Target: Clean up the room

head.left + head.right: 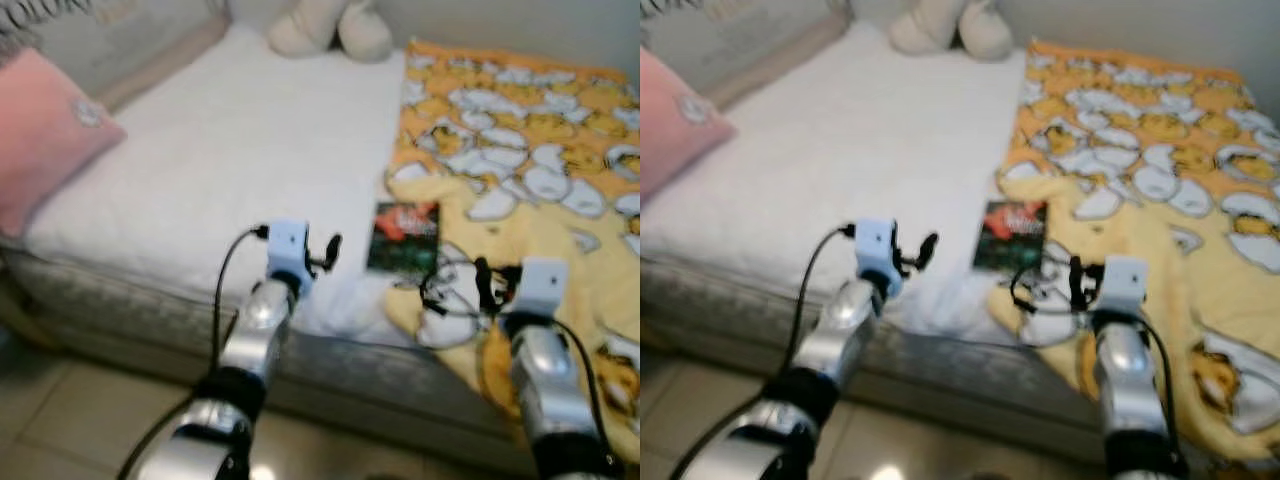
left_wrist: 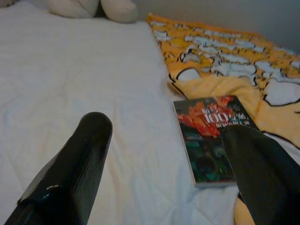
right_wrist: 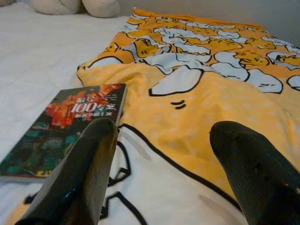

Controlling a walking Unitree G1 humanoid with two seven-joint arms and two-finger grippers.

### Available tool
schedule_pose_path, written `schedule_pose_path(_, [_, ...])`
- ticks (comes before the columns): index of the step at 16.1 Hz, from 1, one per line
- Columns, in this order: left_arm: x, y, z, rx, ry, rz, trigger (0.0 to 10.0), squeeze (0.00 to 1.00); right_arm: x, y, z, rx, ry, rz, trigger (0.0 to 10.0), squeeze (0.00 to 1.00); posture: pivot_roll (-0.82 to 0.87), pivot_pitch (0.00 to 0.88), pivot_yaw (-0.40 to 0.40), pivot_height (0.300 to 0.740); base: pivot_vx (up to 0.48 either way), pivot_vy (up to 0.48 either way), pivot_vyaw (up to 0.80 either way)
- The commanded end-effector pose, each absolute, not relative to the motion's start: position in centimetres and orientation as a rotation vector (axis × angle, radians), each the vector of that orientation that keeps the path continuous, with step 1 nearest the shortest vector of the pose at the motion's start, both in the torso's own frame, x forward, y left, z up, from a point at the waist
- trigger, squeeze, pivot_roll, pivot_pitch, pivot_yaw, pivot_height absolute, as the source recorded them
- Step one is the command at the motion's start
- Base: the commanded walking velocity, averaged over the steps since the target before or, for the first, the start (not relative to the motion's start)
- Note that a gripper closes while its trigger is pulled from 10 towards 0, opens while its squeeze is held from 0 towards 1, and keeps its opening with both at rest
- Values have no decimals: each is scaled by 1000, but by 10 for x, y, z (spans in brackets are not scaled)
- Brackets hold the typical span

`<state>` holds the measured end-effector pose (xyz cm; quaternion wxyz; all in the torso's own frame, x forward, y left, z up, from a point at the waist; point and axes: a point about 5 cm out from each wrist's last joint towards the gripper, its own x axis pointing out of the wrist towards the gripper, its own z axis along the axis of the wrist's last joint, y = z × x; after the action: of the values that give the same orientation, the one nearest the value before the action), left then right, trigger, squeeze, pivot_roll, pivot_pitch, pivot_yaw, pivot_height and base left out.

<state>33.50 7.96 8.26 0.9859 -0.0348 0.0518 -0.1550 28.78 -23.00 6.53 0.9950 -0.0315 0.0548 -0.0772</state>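
A pink pillow (image 1: pixel 45 130) lies far off to the left of both arms, on the white bed (image 1: pixel 230 150).

The left gripper (image 2: pixel 164 168) is held out over the bed's near edge, its silver arm bent up from below with a black cable looping beside it. Its two black fingers (image 2: pixel 75 168) stand wide apart, holding nothing, over bare white sheet.

Beyond it, at the far end of the bed, sit pale plush toys (image 1: pixel 330 28) (blurred, so their shape is hard to tell).

The book (image 2: pixel 208 138) lies flat, partly on the sheet, between the two grippers, just ahead of the left one and toward its right finger, which hides part of the cover's near corner in the left wrist view. The cover is dark, green and black with a red-orange burst, and the number "100" can be read in white; the other characters around it are too small to make out.

The right gripper (image 3: pixel 164 164) reaches forward over the yellow blanket (image 3: pixel 211 103), the arm nearly straight from the lower edge of the head views. Its fingers (image 3: pixel 82 173) are spread wide and empty. The book sits just beside its left finger, its right part lying over the blanket's edge. The blanket, printed with white and orange cartoon shapes outlined in black, spreads ahead and to the right.
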Motion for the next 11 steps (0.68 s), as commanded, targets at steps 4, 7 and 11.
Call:
schedule_pose_path(4, [339,80,94,-68,43,-361,10000,0,289,-222,64,-59,106,-152,10000,0,-161,0,24,740,61,0,-378])
schedule_pose_path(7, [339,80,96,-64,30,-367,10000,0,289,-218,64,-67,93,-138,10000,0,-158,0,30,740,415,170,-158])
schedule_pose_path(11, [341,80,98,-61,25,-381,10000,0,292,-218,65,-62,88,-135,10000,0,-160,0,41,740,431,0,0])
